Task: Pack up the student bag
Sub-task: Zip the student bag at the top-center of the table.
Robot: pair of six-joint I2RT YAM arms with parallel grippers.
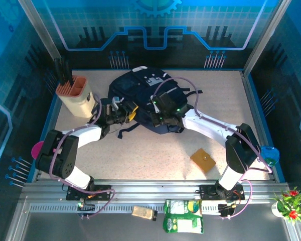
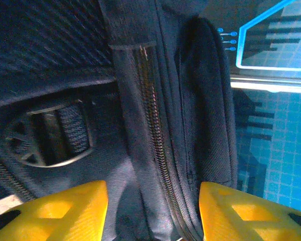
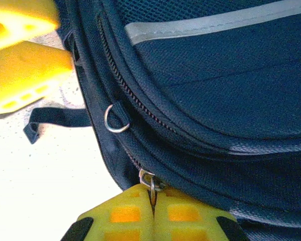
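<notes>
Right wrist view: right gripper [image 3: 151, 213] was clamped on the zipper pull [image 3: 149, 179] at the bag's [image 3: 215, 90] near edge. Left gripper [image 2: 153, 203] had jaws apart, w/ the zip seam [image 2: 149, 125] running lengthwise btwn them. Bag lay mid-table [image 1: 155, 150], ahead of both arms.

The left arm [image 1: 83, 134] and right arm [image 1: 210, 122], bolted at seven and five o'clock, have white shells, black joints and looping lilac cables [image 1: 178, 79]. The left gripper [image 2: 153, 213] and right gripper [image 3: 153, 201] carry chunky yellow fingers [image 2: 65, 211] with cut-out windows.
</notes>
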